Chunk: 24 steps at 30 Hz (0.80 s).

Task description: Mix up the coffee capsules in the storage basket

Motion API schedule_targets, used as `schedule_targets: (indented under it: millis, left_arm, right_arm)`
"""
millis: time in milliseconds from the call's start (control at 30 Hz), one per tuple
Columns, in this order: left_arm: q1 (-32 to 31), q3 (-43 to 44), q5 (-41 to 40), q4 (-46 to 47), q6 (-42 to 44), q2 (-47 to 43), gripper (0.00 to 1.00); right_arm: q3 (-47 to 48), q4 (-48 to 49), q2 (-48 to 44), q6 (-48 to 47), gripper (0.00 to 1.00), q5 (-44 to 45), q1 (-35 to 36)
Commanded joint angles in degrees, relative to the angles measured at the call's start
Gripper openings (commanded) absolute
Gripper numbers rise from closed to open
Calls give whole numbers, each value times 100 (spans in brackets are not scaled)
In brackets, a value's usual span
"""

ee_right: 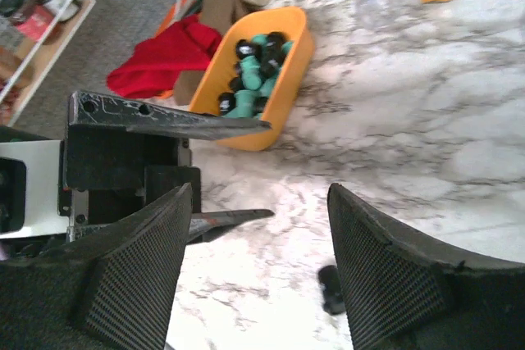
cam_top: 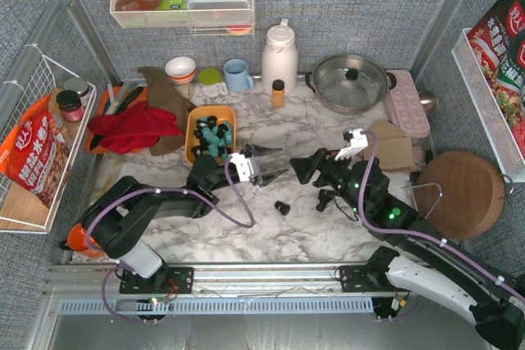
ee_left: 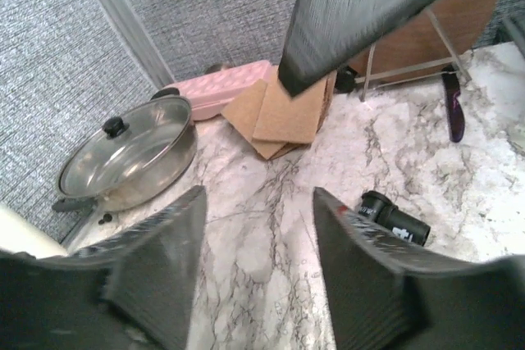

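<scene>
Seen from overhead, the storage basket sits on the marble table at about 10 o'clock from the left claw, near it but not touching. A red cloth lies just beside the basket's 9 o'clock side. The basket's long axis runs roughly 12 to 6, and the coffee capsules — teal and black in a loose jumble — fill it.

The left claw is released, its jaws spread with only bare marble between them. It points toward 3 o'clock, away from the basket, nose to nose with the right claw. That one is released too, jaws apart with nothing in them, aimed toward 9 o'clock. From there the basket lies beyond the left claw, so the left arm is plainly the nearer.

To stir the pile, I'd judge the left claw has to swing round toward 10 o'clock and come down into the basket along its length. One stray black capsule lies on the marble at about 6 o'clock from the two tips, well outside the basket — it may need fetching.
</scene>
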Motion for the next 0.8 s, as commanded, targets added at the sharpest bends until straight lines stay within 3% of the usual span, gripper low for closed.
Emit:
schedule_targets:
  millis: [0,133,233,433,767]
  left_arm:
    - [91,-53,-412,129,61,115,66]
    - [268,-59,-492,261,-88,180,67]
    - [485,-82,-745,357,-202,215,67]
    - [1038,-282,-1754,1241,-869,482,66]
    - [1061,-456,-3238,1100,-602,20,66]
  right_arm:
    - [271,-1120,-307,-624,72,621,-22]
    - [670,-2116,-234,-1406,71,205,-29]
    - [952,-2862,324,-1848,70,-369,-33]
    - [827,-2636,1657,-2654,66,-1782,-33]
    - [2043,-3121,4087,-3622,59,-1999,71]
